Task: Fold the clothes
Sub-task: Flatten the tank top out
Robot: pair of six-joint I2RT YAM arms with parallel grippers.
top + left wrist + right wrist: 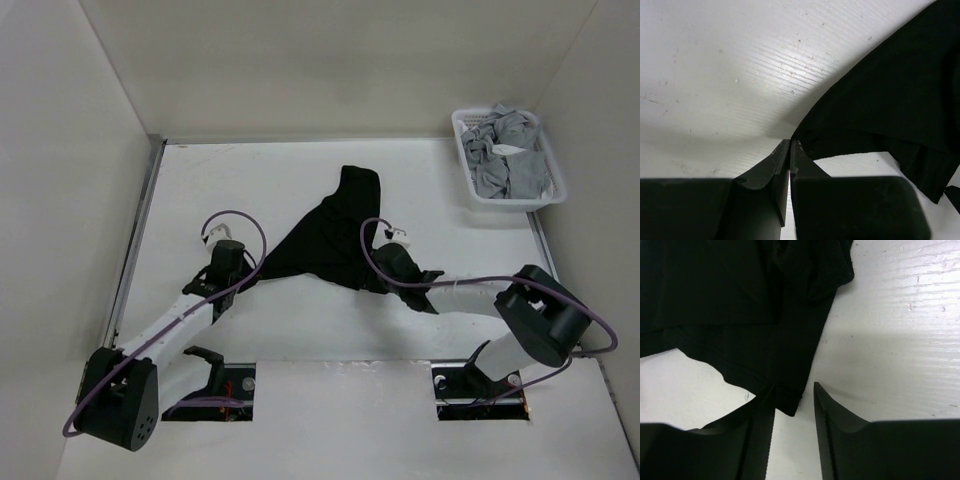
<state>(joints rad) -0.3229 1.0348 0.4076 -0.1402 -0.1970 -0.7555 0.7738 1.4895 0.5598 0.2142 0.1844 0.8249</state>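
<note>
The clothes (330,235), a black T-shirt, lie bunched in the middle of the white table and are pulled out into a point toward the left. In the left wrist view my left gripper (790,142) is shut, with the shirt's (890,95) lower-left corner pinched at its fingertips and the hem lifted off the table. My right gripper (793,386) stands open at the shirt's right side. A hemmed corner of the black fabric (740,315) lies between its fingers, against the left finger (760,425). The right finger (840,425) touches nothing.
A white basket (548,165) at the back right holds several light grey garments (505,150). White walls close the table in at the back and on both sides. Bare table surface (240,180) lies to the left of the shirt.
</note>
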